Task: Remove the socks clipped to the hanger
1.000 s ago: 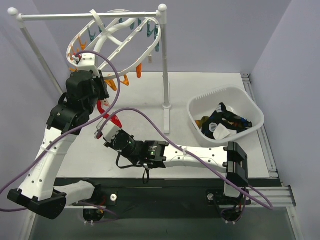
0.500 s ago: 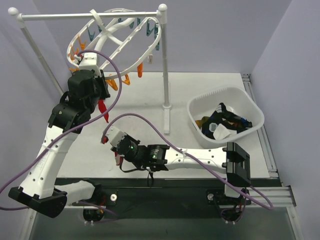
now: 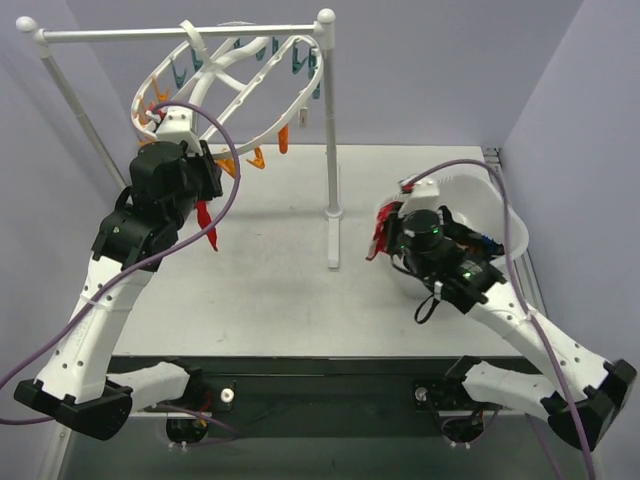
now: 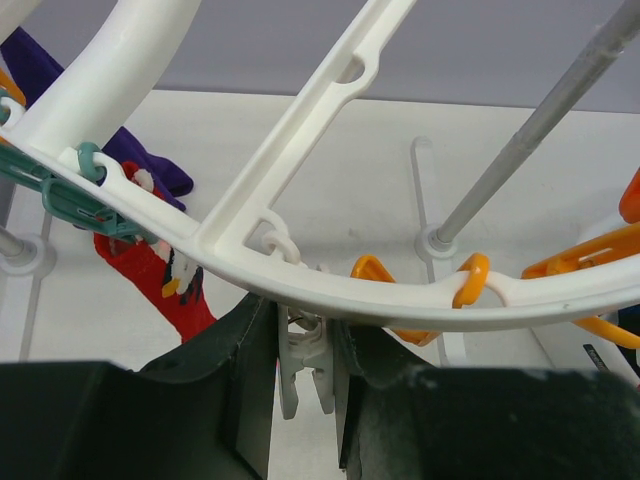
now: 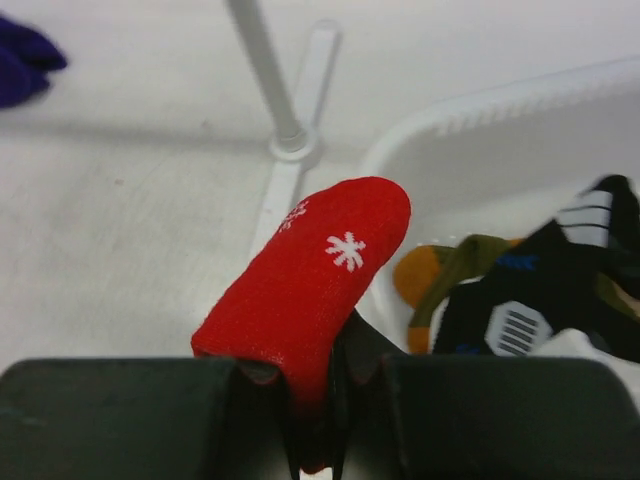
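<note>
The white hanger (image 3: 235,75) hangs tilted from the rail. In the left wrist view its ring (image 4: 330,300) crosses just above my left gripper (image 4: 305,400), whose jaws press both sides of a small white clip (image 4: 303,360) dangling from the ring. Of the socks, a red one with a white figure (image 4: 165,285) and a purple one (image 4: 150,170) still hang clipped to the left. My right gripper (image 5: 335,400) is shut on a red sock with white snowflakes (image 5: 310,280), held at the left rim of the white basin (image 3: 500,215).
Several socks (image 3: 450,245) lie in the basin. The white rail stand's pole (image 3: 330,130) and foot (image 5: 290,140) stand between the two arms. Orange clips (image 4: 470,280) and teal clips (image 3: 300,60) dangle from the hanger.
The right arm has swung from under the hanger across to the basin, carrying the red snowflake sock. The left gripper has stayed at the hanger, opening slightly.
</note>
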You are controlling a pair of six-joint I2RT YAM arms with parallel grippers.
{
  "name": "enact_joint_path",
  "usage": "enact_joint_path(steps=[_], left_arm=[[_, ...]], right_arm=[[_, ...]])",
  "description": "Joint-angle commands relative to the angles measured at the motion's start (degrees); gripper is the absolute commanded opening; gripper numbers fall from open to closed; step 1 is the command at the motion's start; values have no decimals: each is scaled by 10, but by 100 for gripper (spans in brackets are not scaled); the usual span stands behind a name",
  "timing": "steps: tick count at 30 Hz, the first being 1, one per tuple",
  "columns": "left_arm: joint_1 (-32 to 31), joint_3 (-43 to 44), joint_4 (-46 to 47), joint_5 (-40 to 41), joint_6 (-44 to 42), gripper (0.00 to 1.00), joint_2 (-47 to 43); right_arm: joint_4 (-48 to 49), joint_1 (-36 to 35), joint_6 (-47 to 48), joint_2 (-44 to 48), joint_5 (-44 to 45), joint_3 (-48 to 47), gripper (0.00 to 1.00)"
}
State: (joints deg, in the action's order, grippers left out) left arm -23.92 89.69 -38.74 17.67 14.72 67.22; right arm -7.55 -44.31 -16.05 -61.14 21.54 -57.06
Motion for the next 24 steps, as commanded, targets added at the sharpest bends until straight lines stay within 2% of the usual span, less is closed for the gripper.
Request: enact_joint_path(steps=[1,3,6,7,8,11,14,18,20,22,24], left_arm=[[-2,1,43,-36,14,0,-19],[-2,4,43,-47,19,0,-22],[-2,8,45,-62,25,0,-24],[-2,10,46,-67,27,0,-26],[-2,11,46,-69,29,0,-28],[-2,18,46,-78,35,0,-32],[-2,26,51,-88,42,0,-32],[-2,25,60,-98,51,0,-33],[-2,23,60,-100,53,0,-33],[-2,22,60,-100,53,0,-34],[-2,24,59,-101,54,0,-37]], right_arm=[[-105,119,-45,44,-102,14,2],[-129,198,-45,40,-148,12,6],[-155,261,-40,14,-224,2,15],[-160,270,-36,2,-235,-1,20],[-167,278,-35,-3,-249,-6,36],[-172,283,-27,-15,-256,-19,59],[-173,280,-25,-26,-265,-39,66],[-172,218,-6,-53,-217,-78,70],[-158,156,4,-68,-187,-96,71],[-118,109,8,-91,-194,-99,72],[-22,47,10,-114,-196,-79,73]])
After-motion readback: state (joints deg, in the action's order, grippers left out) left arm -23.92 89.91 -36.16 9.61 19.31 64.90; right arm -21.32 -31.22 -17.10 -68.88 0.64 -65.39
